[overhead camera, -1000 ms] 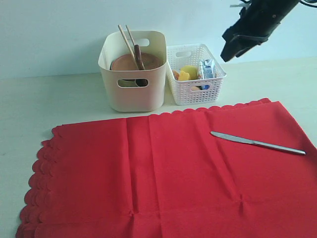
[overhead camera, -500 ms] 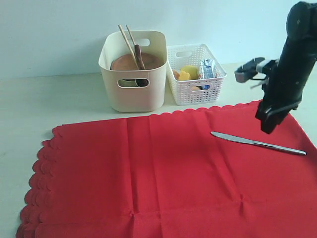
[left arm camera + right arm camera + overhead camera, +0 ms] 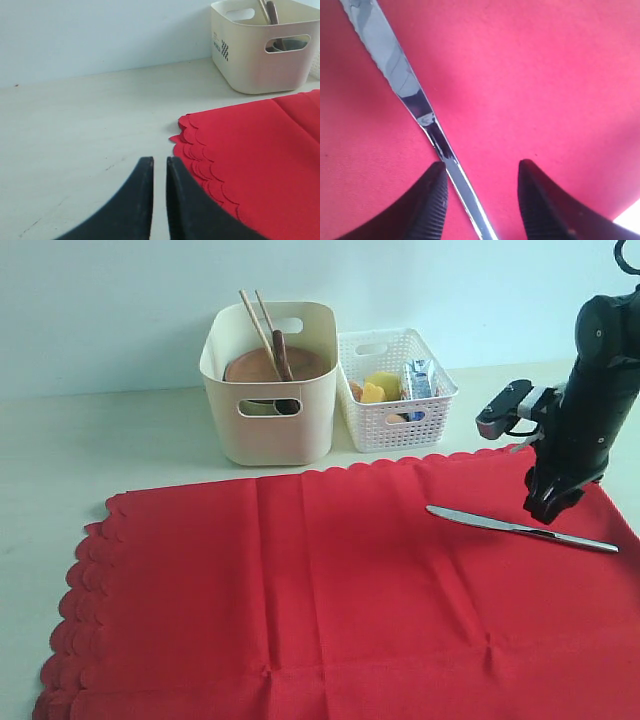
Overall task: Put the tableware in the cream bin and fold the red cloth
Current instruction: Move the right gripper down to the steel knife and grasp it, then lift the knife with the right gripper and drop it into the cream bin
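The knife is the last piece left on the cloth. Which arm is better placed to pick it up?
Right. Its gripper hangs just above the knife, jaws open astride the handle. The left gripper is slightly open over the table, beside the scalloped edge of the cloth, far from the knife.

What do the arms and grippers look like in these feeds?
Right arm: glossy black, rounded links, grey block at the wrist. Right gripper and left gripper: black, curved, tapering fingers; the right's have ribbed inner faces.
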### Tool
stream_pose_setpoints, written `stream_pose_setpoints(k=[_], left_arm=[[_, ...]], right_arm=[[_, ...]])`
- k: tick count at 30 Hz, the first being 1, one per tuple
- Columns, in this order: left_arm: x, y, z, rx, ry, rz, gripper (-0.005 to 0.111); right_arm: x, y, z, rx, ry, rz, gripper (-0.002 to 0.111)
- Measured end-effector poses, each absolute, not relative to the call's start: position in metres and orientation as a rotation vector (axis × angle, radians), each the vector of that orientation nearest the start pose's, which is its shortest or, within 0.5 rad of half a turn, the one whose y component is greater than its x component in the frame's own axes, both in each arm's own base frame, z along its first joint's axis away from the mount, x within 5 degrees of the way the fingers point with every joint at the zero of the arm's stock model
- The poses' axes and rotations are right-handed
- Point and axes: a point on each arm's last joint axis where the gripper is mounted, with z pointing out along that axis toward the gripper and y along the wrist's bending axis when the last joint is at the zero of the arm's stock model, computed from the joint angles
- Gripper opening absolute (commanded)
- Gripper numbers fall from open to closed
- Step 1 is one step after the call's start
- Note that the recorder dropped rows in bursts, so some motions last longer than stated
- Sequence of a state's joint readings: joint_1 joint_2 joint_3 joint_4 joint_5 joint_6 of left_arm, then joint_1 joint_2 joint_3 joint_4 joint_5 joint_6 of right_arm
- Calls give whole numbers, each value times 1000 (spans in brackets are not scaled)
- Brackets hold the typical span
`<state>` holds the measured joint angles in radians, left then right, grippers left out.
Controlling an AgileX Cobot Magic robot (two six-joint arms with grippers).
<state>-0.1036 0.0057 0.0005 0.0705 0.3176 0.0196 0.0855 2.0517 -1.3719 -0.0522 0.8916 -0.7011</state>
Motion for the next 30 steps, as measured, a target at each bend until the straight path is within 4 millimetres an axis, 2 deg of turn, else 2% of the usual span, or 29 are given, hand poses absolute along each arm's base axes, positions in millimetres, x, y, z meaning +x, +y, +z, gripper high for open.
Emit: stream_pose_setpoints(k=[3,10,12,14,16,22,24,27,30], left_arm=[[54,-4,184,156,1800,8,12],[54,-4,184,156,1800,8,12],[54,-4,184,156,1800,8,12],[54,-4,184,156,1800,8,12],[54,-4,184,156,1800,8,12],[54,-4,184,156,1800,8,12],[54,-4,184,156,1800,8,12],[54,-4,184,156,1800,8,12],[54,-4,184,156,1800,8,12]], right_arm=[[391,33,142,-1252,2799,-48,43],[390,35,114,-1317,2851,26,42],[390,35,112,-1325,2854,29,32],[390,35,111,-1328,2854,30,14],[391,35,111,-1331,2851,29,0],[392,34,116,-1336,2831,5,0],[393,34,130,-1329,2795,-27,0],[395,35,174,-1263,2698,-62,0],[398,44,217,-1144,2599,14,0]])
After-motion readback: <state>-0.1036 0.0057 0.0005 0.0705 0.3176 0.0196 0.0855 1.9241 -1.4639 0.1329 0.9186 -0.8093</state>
